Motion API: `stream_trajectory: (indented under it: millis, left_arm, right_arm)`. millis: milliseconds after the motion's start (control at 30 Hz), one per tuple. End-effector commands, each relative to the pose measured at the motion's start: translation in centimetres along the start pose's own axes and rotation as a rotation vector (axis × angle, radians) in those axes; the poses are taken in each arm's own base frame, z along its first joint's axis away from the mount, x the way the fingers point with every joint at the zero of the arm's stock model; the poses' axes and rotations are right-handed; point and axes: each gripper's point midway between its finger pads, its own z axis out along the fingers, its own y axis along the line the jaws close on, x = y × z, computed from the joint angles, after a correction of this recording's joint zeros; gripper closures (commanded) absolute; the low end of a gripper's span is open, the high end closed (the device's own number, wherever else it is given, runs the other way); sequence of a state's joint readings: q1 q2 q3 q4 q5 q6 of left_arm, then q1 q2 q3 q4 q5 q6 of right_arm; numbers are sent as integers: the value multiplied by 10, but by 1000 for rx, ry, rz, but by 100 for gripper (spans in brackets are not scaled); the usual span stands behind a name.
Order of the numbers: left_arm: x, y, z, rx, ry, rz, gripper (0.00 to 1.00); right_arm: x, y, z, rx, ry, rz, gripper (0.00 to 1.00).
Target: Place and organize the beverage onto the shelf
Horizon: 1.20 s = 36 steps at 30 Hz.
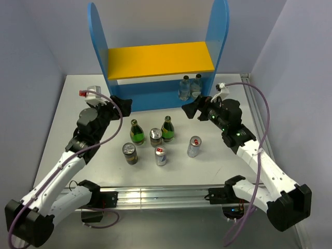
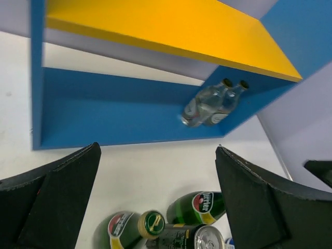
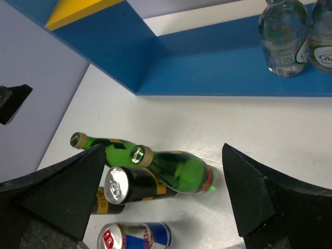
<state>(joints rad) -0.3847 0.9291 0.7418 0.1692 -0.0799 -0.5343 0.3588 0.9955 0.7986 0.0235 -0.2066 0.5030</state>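
Observation:
The shelf (image 1: 161, 59) stands at the back of the table, with a yellow upper board (image 2: 171, 31) and a blue lower board. Two clear bottles (image 1: 190, 86) stand on its lower level at the right end (image 2: 207, 104) (image 3: 282, 36). In front of it stand two green bottles (image 1: 137, 132) (image 1: 167, 129), two dark cans (image 1: 155, 137) (image 1: 129, 153), a blue-and-silver can (image 1: 161, 155) and a silver can (image 1: 194, 147). My left gripper (image 1: 122, 106) (image 2: 157, 148) hangs open and empty above and left of the group. My right gripper (image 1: 194, 110) (image 3: 163, 147) is open and empty above and right of it.
Grey walls close in the table on the left, the back and the right. A metal rail (image 1: 155, 194) runs along the near edge between the arm bases. The left part of the shelf's lower level (image 2: 104, 127) holds nothing.

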Motion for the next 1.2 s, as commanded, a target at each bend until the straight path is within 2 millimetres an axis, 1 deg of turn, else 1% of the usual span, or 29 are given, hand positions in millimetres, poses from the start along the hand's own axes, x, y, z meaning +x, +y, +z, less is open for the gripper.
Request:
stream_trajectory:
  millis: [0,33,67,100,133,167,200,233,300,333,367,400,433,467,533,567,600,633,667,700,733,767,800,833,867,967,1167]
  left_arm:
    - [-13,34,-25,-257,-80,53,1]
    - [0,36,-30,-279,-41,65,1]
    - [10,24,-33,-250,-15,73,1]
    - [14,23,-36,-256,-11,71,1]
    - [18,19,-40,-268,-5,74,1]
    - [26,21,-43,-286,19,83,1]
    - [30,21,-46,-300,30,69,1]
    - [37,24,-52,-326,53,79,1]
    - [47,25,-59,-337,68,60,1]
    - [52,26,-62,-343,75,61,1]
    - [58,23,-66,-335,82,61,1]
    - [66,24,-69,-325,90,57,1]
    - [73,20,-71,-305,103,62,1]
    - [82,23,-71,-308,116,70,1]
    - [89,17,-68,-278,113,82,1]
    - [101,22,-66,-280,134,121,1]
    - [105,20,-63,-263,136,126,1]
    - [105,15,-57,-240,116,117,1]
    - [114,17,-53,-237,128,143,1]
    - [117,16,-49,-234,128,149,1]
    - [116,13,-44,-224,110,144,1]
    - [126,16,-40,-233,130,181,1]
    - [128,17,-37,-239,131,194,1]
    - [126,14,-33,-231,115,195,1]
    - [131,16,-29,-241,125,224,1]
    - [130,15,-23,-250,106,241,1]
    - [127,15,-8,-279,94,280,1]
  right_arm:
    - [-8,21,-20,-59,-19,-51,0]
    - [-6,21,-23,-60,-22,-60,0]
    - [-5,20,-27,-54,-32,-67,0]
    - [-12,20,-36,-37,-86,-75,0]
    - [-3,18,-38,-27,-86,-72,0]
    - [-4,16,-42,-11,-109,-63,0]
    - [-7,19,-51,-21,-143,-53,0]
    - [-2,17,-52,-24,-159,-50,0]
    - [-1,16,-60,-23,-174,-41,0]
    - [-2,16,-61,-20,-176,-45,0]
    - [6,11,-62,-2,-143,-47,0]
    - [7,11,-63,-2,-140,-53,0]
    - [13,11,-62,-11,-124,-59,0]
    - [14,12,-63,-22,-126,-64,1]
    - [22,9,-62,-27,-113,-63,1]
    - [25,9,-62,-35,-110,-62,1]
    - [30,7,-61,-32,-102,-58,1]
    - [31,7,-61,-36,-102,-55,1]
    - [33,6,-61,-35,-97,-58,1]
    - [35,6,-61,-33,-89,-58,1]
    - [38,3,-60,-24,-77,-60,2]
    - [37,3,-61,-19,-80,-67,2]
    - [38,1,-61,-13,-78,-72,2]
    - [38,1,-62,-11,-81,-75,2]
    - [37,1,-64,-10,-87,-78,2]
    - [38,1,-65,-17,-90,-77,2]
    - [42,0,-60,-15,-71,-75,2]
